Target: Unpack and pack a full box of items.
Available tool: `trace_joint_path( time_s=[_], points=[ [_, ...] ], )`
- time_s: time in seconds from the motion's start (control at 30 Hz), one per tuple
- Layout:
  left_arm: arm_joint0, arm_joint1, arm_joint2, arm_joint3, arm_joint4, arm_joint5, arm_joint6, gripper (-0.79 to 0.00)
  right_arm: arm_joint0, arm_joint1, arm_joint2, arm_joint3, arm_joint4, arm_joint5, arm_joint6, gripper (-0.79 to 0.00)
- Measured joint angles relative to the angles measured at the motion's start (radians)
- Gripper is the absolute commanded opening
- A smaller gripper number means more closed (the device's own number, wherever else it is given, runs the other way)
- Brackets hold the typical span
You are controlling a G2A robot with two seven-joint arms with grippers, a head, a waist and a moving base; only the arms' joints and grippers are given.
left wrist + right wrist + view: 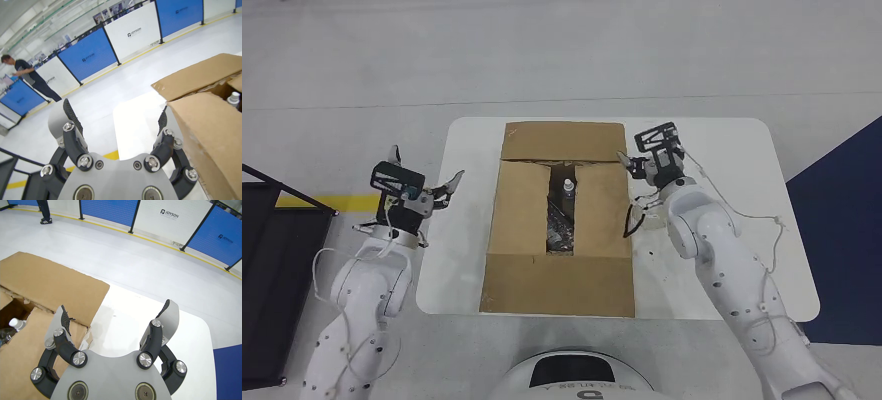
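From above, my brown corrugated cardboard box (pixel 517 215) sits mid-table on the white, round-cornered table (pixel 722 180), its flat flaps parted over a narrow slot holding a white-capped clear bottle (pixel 567 186), with my left gripper (pixel 428 163) and right gripper (pixel 647 145) flanking it. At my left wrist, ribbed black pads stand spread wide beside the box. At my right wrist, they stand spread too, near a torn flap edge

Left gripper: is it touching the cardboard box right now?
Apart. The top view shows a strip of bare table between the open left gripper and the near side flap of the cardboard box.
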Motion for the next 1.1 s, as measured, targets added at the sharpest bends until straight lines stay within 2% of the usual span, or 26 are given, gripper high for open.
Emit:
trace_joint_path(
  time_s=[0.07,0.17,0.27,0.4,0.57,0.77,0.93,1.1],
  points=[
    [-0.019,0.005,0.029,-0.056,0.049,-0.099,-0.059,0.000,-0.061,0.009,0.041,-0.014,0.004,-0.057,-0.041,0.000],
    [-0.067,0.008,0.082,-0.086,0.061,-0.234,-0.162,0.000,-0.124,0.018,0.089,-0.013,0.022,-0.115,-0.099,0.000],
    [-0.132,0.004,0.154,-0.070,0.071,-0.299,-0.261,0.000,-0.161,0.022,0.128,-0.006,0.045,-0.143,-0.146,0.000],
    [-0.206,-0.005,0.271,-0.035,0.109,-0.334,-0.358,0.000,-0.194,0.025,0.176,0.001,0.069,-0.158,-0.181,0.000],
    [-0.268,-0.019,0.417,0.019,0.172,-0.343,-0.419,0.000,-0.205,0.027,0.211,0.016,0.092,-0.182,-0.184,0.000],
    [-0.309,-0.036,0.551,0.091,0.269,-0.327,-0.460,0.000,-0.198,0.026,0.220,0.037,0.110,-0.207,-0.189,0.000],
    [-0.332,-0.046,0.588,0.122,0.279,-0.284,-0.442,0.000,-0.193,0.024,0.227,0.050,0.124,-0.208,-0.184,0.000],
    [-0.339,-0.056,0.576,0.082,0.240,-0.175,-0.386,0.000,-0.177,0.022,0.233,0.070,0.148,-0.204,-0.168,0.000]
  ],
)
